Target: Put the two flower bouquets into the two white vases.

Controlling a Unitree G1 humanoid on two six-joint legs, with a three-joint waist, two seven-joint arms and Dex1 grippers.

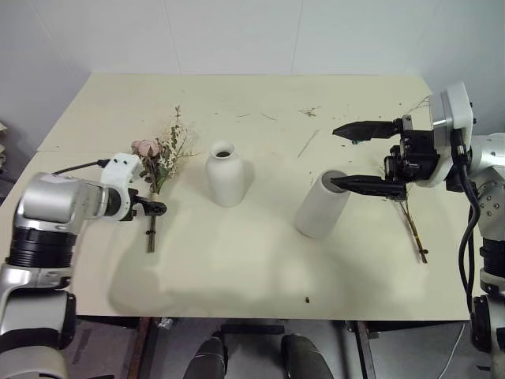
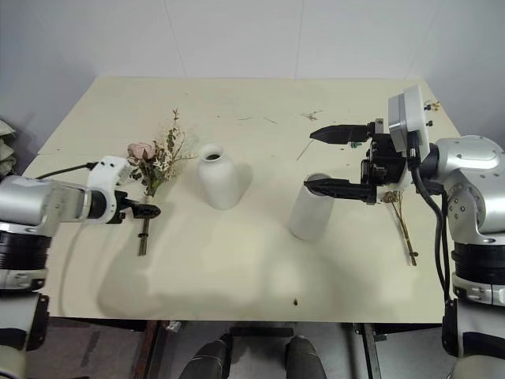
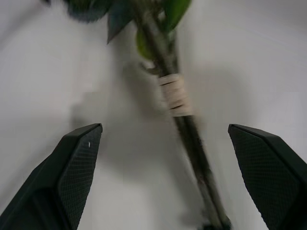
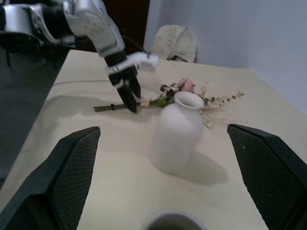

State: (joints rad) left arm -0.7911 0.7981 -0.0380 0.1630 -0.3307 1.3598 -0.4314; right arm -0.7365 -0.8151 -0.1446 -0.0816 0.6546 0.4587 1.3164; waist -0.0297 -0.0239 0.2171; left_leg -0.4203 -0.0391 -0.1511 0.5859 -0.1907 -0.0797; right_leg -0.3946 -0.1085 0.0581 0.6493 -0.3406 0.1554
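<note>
Hovering our wide-apart left gripper (image 1: 155, 208) over the rose bouquet (image 1: 160, 162), at nine o'clock of the bottle vase (image 1: 225, 174), we risk pinching past its thin stems, while our right gripper (image 1: 364, 155), equally spread, could topple the cylinder vase (image 1: 321, 205).

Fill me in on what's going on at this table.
A two-armed robot is set to put two bouquets into two white vases; neither is in yet. The left pincer, open, straddles the stems of the rose bouquet lying flat on the table. The right pincer, also open, hangs above the cylinder vase. The bottle vase stands between them, empty. The thin-stemmed bouquet lies under the right arm.
</note>
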